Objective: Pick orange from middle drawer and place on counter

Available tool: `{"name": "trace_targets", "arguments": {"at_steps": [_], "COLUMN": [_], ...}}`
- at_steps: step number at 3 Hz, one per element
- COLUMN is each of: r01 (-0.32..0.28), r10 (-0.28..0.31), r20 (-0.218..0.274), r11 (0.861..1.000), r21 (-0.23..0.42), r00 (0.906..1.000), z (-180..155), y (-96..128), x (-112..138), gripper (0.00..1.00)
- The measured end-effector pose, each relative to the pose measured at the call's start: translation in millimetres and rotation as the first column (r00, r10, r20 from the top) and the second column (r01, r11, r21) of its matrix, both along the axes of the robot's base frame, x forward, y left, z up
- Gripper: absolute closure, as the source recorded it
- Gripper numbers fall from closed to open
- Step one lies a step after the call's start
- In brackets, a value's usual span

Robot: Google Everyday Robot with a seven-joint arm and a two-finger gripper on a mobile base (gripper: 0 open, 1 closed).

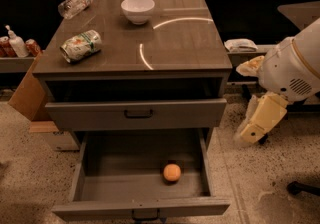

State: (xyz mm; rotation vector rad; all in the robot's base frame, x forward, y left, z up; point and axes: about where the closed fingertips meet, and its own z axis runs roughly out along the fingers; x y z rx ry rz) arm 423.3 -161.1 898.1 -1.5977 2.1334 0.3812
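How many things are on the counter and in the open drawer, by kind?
Round white bowl: 1
Clear plastic bottle: 1
Crushed green-and-white can: 1
Small round orange fruit: 1
Total: 4
The gripper hangs right of the open grey drawer.

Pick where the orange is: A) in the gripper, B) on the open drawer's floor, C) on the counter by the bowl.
B: the orange lies on the floor of the open drawer, right of centre, while the gripper hangs to the right of the cabinet, apart from the fruit.

Round orange rests in open middle drawer, claw right of counter.
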Motion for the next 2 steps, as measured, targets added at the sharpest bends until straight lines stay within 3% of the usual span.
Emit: {"name": "trace_targets", "arguments": {"at_steps": [2], "r01": [0.018], "r10": [-0.017], "r20": [-0.005], "r11": [0.997], "r21": [0.076], "r00": [0.9998], "z": [-94.0], "y": [19.1], "x": [-12.5], "gripper": [0.0]}}
